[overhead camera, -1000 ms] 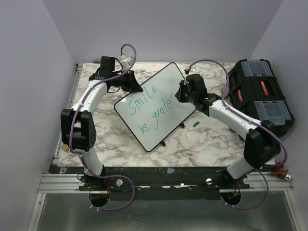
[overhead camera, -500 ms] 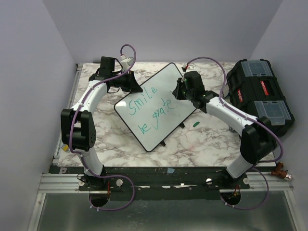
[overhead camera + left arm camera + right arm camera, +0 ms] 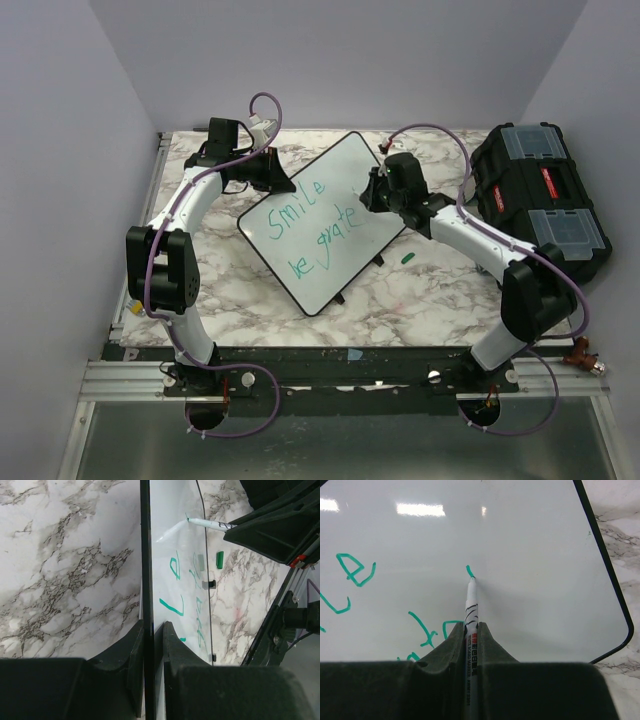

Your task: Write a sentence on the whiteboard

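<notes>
- Top external view: marbled desk (image 3: 250,300) is carrying the whiteboard (image 3: 345,165), which is sitting skewed at its middle, between both arms.
- Black toolbox (image 3: 545,205) is sitting at the desk's right edge, apart from the board.
- Left tool (image 3: 148,630) is clenching the whiteboard's black frame at its far-left edge.
- Right tool (image 3: 471,630) is gripping a marker (image 3: 470,605), its tip touching the board.
- The sentence (image 3: 310,225) is showing in green: "Smile", then "be grate".
- Green cap (image 3: 407,257) is lying on the desk just right of the board.

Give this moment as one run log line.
left fingers: shut on whiteboard edge | right fingers: shut on marker, tip on whiteboard | sentence: Smile be grate, unfinished | green cap: on table beside whiteboard
</notes>
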Robot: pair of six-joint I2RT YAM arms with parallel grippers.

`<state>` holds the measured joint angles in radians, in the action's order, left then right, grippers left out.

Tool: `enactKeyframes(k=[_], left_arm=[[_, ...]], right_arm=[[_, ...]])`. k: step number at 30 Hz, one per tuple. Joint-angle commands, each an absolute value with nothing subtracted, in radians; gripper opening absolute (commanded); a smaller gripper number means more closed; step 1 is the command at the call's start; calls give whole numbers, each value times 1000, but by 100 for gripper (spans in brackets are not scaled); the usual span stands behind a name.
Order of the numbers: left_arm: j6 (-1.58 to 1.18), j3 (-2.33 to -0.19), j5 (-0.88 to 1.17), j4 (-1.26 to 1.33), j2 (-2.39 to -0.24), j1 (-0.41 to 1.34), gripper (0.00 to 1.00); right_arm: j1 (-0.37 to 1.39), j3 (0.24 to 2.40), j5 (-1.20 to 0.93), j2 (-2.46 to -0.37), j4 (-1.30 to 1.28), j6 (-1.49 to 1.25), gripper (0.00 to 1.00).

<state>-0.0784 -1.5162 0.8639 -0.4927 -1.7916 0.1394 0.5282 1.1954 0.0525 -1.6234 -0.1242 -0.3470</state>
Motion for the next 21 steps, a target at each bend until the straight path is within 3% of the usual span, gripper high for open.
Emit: enactKeyframes(k=[1,21], left_arm=[[29,-1516,833,-445,-1755,146,0],[28,-1515,835,-444,-1753,146,0]], right_arm=[[529,1140,6,-1616,-156,-346,1],[529,997,-32,-1520,-198,-374,1]])
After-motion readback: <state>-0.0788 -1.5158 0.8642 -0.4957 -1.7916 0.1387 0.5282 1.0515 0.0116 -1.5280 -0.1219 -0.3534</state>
